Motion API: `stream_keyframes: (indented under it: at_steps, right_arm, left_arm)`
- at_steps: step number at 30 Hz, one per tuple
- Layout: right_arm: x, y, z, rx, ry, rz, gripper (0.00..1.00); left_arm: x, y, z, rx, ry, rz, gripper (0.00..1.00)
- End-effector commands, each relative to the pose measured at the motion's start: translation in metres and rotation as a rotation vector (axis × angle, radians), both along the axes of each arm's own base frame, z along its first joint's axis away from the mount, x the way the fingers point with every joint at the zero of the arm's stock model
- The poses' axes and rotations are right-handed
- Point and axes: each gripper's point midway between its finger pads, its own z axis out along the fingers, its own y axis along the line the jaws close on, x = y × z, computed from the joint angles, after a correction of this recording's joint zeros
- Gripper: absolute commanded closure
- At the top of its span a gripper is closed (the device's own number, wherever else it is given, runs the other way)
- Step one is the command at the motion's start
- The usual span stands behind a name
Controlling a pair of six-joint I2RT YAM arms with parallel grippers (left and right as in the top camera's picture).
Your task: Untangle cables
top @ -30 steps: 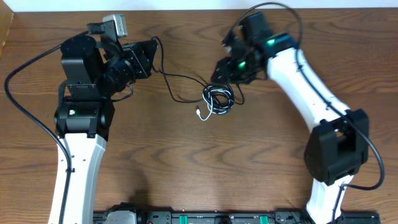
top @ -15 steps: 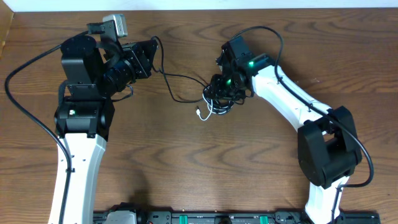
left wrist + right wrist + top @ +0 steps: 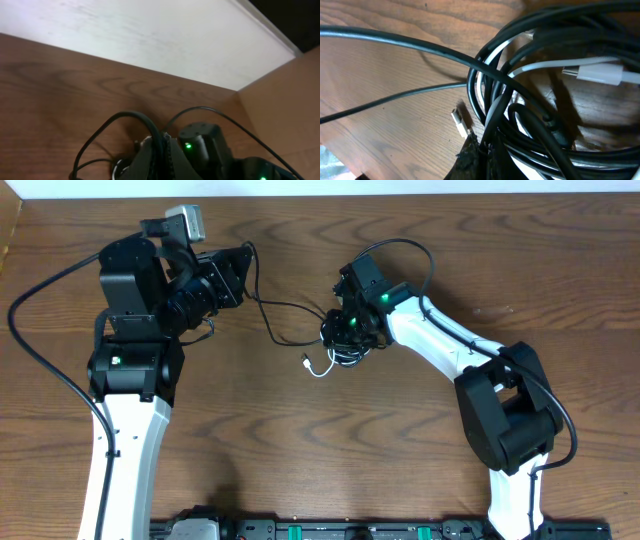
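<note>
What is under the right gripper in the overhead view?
A knotted bundle of thin black and white cables on the wooden table. The right gripper covers most of it overhead; some coils and a white plug end poke out beside it.

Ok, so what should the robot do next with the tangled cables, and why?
Probably lift the right gripper slowly, away from the left gripper. It is shut inside the tangle, and the left one pinches a black cable running into it, so pulling apart may loosen a loop.
</note>
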Motion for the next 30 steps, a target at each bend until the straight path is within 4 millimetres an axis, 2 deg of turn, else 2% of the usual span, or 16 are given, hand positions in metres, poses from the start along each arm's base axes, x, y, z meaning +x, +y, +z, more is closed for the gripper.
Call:
stream_keyframes:
  at_steps: [1, 4, 7, 12, 17, 20, 24, 30]
  right_arm:
    - [0.011, -0.006, 0.007, 0.005, -0.028, -0.015, 0.99]
    - [0.019, -0.009, 0.033, 0.071, -0.077, 0.030, 0.99]
    - [0.025, -0.020, 0.066, 0.113, -0.130, 0.040, 0.99]
    - [0.030, -0.054, 0.128, 0.153, -0.232, 0.008, 0.99]
    - [0.028, -0.095, 0.172, 0.160, -0.298, -0.054, 0.99]
    - [0.024, -0.118, 0.192, 0.169, -0.330, -0.073, 0.99]
    - [0.019, -0.152, 0.212, 0.172, -0.361, -0.121, 0.99]
    - [0.018, -0.213, 0.225, 0.129, -0.390, -0.236, 0.99]
  left_arm:
    - [0.005, 0.011, 0.002, 0.052, -0.012, 0.063, 0.92]
    - [0.006, 0.025, -0.009, 0.097, 0.026, 0.136, 0.92]
    - [0.007, 0.038, -0.026, 0.163, 0.073, 0.191, 0.92]
    - [0.007, 0.060, -0.068, 0.258, 0.219, 0.288, 0.92]
    - [0.012, 0.067, -0.109, 0.320, 0.342, 0.291, 0.92]
    - [0.017, 0.076, -0.132, 0.364, 0.401, 0.324, 0.92]
    - [0.019, 0.099, -0.161, 0.448, 0.484, 0.405, 0.92]
    - [0.018, 0.138, -0.186, 0.512, 0.570, 0.514, 0.92]
